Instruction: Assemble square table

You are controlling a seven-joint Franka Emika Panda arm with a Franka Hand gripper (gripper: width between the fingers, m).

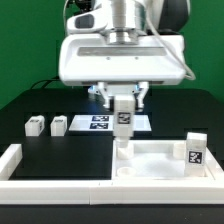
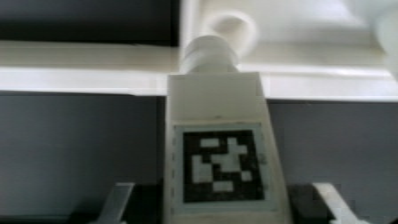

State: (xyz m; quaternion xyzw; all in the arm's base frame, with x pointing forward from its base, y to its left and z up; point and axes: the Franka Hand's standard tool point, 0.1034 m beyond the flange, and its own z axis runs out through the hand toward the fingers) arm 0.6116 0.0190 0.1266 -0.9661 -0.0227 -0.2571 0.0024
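Note:
My gripper [image 1: 123, 102] is shut on a white leg [image 1: 123, 120] with a black-white tag and holds it upright over the left corner of the square table's slab [image 1: 152, 165]. In the wrist view the leg [image 2: 217, 140] fills the middle between my fingers [image 2: 125, 203], and its narrow end points at a round corner socket [image 2: 233, 24]. I cannot tell whether that end touches the socket. A second tagged leg [image 1: 195, 150] stands upright on the slab's corner at the exterior view's right. Two loose legs [image 1: 35, 125] [image 1: 59, 124] lie on the black table at the exterior view's left.
The marker board [image 1: 98, 122] lies flat behind the held leg. A low white border wall [image 1: 14, 160] runs along the exterior view's left and front edges. The black tabletop [image 1: 60, 150] stretches between the loose legs and the slab.

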